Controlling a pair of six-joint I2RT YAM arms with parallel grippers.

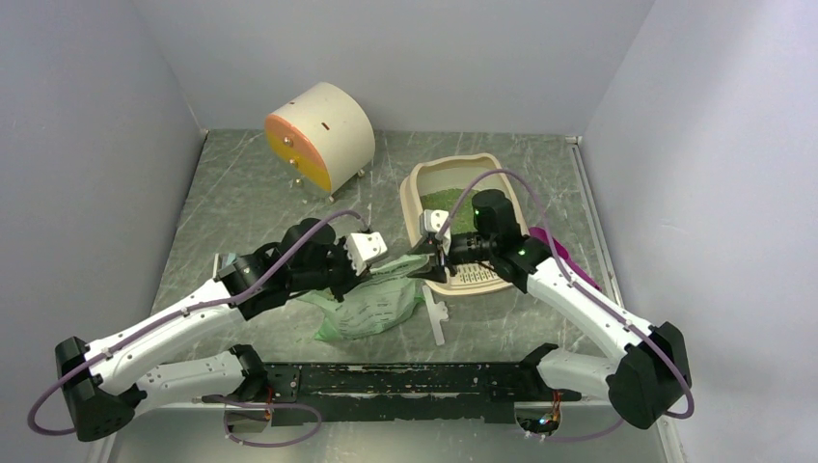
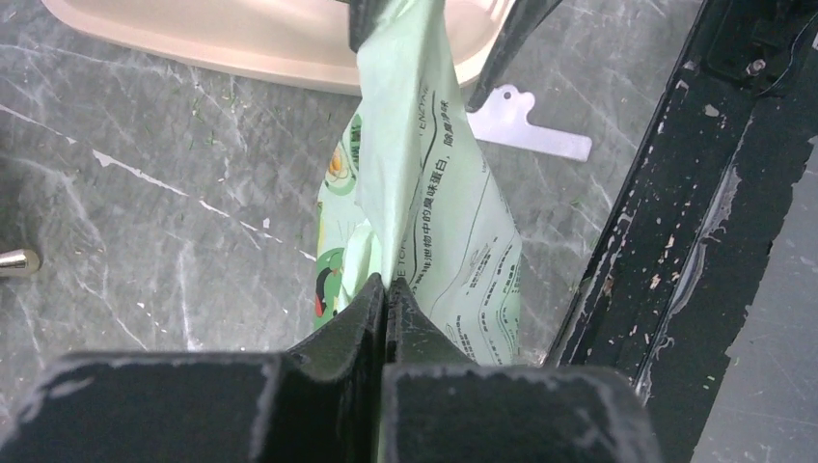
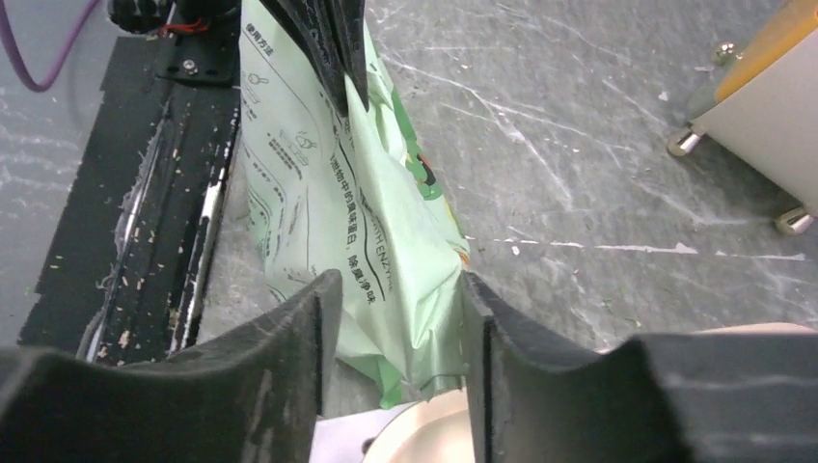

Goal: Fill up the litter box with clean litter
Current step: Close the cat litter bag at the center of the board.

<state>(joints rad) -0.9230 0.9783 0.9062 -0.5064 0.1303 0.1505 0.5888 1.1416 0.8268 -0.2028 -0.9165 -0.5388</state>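
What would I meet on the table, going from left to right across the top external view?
cream cabinet with the orange face → light-green bag → litter box → magenta scoop

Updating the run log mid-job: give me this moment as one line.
left gripper: shut on bag | right gripper: open, astride bag end | litter box: green litter inside

The cabinet (image 1: 328, 130) stands far left on the table (image 1: 251, 193). Right of it sits the litter box (image 1: 413, 183), with litter (image 1: 446, 201) inside. The bag (image 1: 371, 307) lies near-left of the box, and the scoop (image 1: 564, 256) just right.
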